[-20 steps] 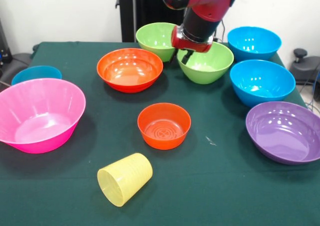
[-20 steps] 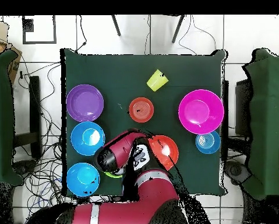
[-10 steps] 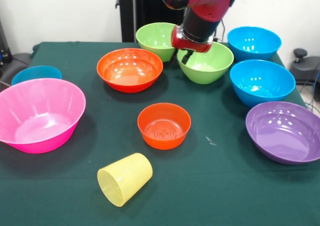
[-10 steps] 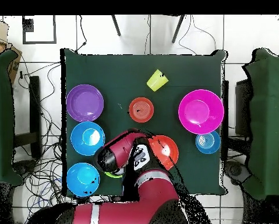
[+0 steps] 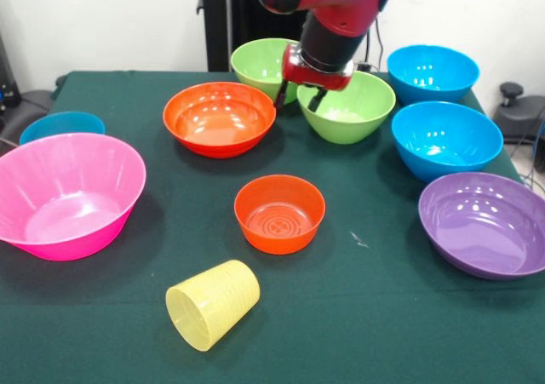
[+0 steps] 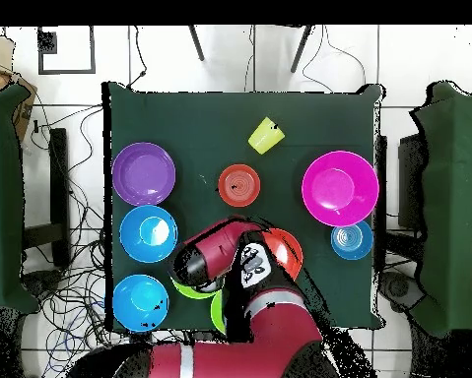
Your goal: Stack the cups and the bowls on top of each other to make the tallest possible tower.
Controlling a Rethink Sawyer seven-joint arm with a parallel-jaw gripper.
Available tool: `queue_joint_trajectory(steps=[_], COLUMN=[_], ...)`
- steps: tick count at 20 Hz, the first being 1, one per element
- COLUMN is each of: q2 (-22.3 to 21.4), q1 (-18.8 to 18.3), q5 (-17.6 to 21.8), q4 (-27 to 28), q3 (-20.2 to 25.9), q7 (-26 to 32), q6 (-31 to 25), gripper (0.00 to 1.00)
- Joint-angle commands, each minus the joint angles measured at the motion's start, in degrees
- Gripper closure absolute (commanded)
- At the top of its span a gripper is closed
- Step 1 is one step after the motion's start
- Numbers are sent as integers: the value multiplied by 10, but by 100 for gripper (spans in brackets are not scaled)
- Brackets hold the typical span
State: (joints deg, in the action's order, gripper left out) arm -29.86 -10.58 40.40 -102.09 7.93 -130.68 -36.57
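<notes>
Green-clothed table carries nine bowls and a tipped cup

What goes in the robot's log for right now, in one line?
claw: open, over green bowl's rim | holding: nothing | cup: on its side | tower: not started

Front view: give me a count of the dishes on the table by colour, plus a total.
Blue bowls: 3
Green bowls: 2
Orange bowls: 2
Pink bowl: 1
Purple bowl: 1
Yellow cup: 1
Total: 10
</notes>
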Motion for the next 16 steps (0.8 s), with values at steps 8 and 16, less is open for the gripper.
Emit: queue_joint_trajectory(steps=[8,16], q2=[-12,-18], q1=[-31,-31], q5=[-24,-18], q4=[25,23], q3=[68,67], q7=[54,48], q6=[-4,-6], gripper=[0,0])
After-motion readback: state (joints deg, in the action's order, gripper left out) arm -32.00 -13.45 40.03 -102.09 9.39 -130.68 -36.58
